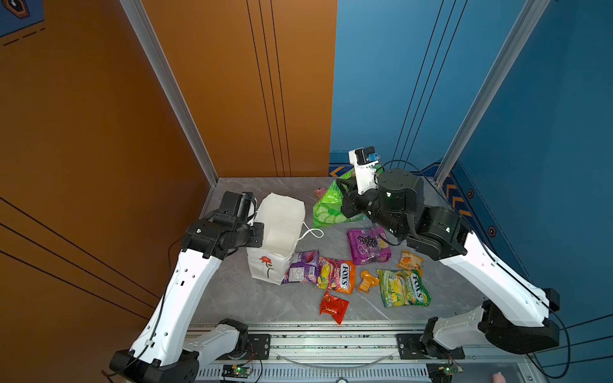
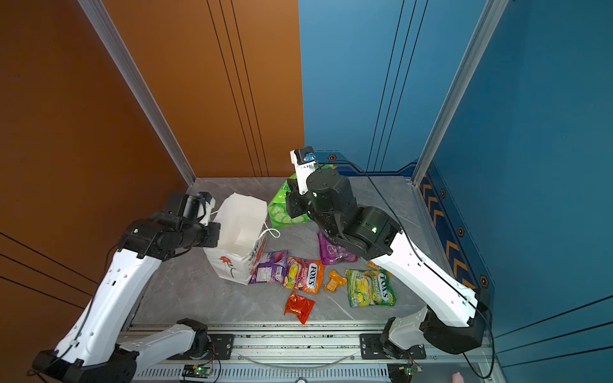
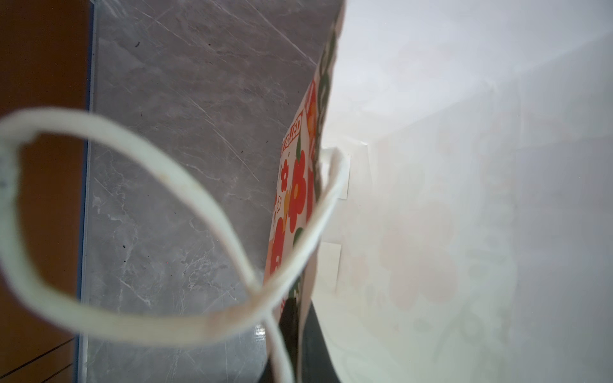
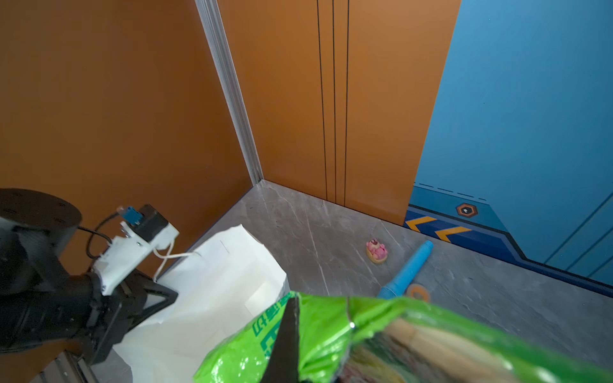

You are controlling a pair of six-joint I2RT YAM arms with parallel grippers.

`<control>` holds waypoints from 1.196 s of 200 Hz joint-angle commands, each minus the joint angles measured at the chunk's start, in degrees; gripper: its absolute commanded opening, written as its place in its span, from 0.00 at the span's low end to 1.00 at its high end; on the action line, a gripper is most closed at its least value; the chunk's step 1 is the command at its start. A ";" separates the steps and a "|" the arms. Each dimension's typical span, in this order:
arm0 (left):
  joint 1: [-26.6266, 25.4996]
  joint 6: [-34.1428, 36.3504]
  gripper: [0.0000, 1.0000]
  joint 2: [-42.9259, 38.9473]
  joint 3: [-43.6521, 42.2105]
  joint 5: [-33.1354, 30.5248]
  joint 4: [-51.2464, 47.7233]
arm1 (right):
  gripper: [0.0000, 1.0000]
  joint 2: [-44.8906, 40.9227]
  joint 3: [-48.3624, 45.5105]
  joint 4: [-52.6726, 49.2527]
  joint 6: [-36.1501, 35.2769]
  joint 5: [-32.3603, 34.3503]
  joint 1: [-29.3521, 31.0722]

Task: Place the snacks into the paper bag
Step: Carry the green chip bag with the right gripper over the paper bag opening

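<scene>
White paper bag with the red flower print is standing upright on the grey marble table, mouth facing up. All you can see inside it in both top views is its own white walls and floor. The left gripper is pressed together on the bag's left rim, pinching the paper. One cord handle flops out over the right rim onto the table.

The right gripper is clamped on the far end of the big green chip bag, which sits just right of the paper bag, not touching it. Its long axis runs far-to-near, cucumber-slice end pointing toward the near side. Can't tell if that end rests on the table.

The other snacks lie flat nearer the front:
- small purple pack touching the paper bag's near right corner
- orange FOX'S bag right beside it
- grape purple pack partly under the right arm
- small orange packet
- green FOX'S bag
- another orange packet
- red packet nearest the rail

Beyond the chip bag, the right wrist view shows a pink cake toy, a blue tube and an orange ring.
</scene>
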 commanded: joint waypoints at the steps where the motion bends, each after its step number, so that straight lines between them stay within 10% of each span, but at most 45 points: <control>1: -2.93 1.46 0.00 0.87 2.80 -2.59 -6.13 | 0.00 2.31 5.98 -0.44 -4.78 -2.95 2.09; 239: -7.80 3.76 0.00 -3.39 7.65 3.67 -7.31 | 0.00 12.34 10.17 -4.11 -12.28 -17.94 10.46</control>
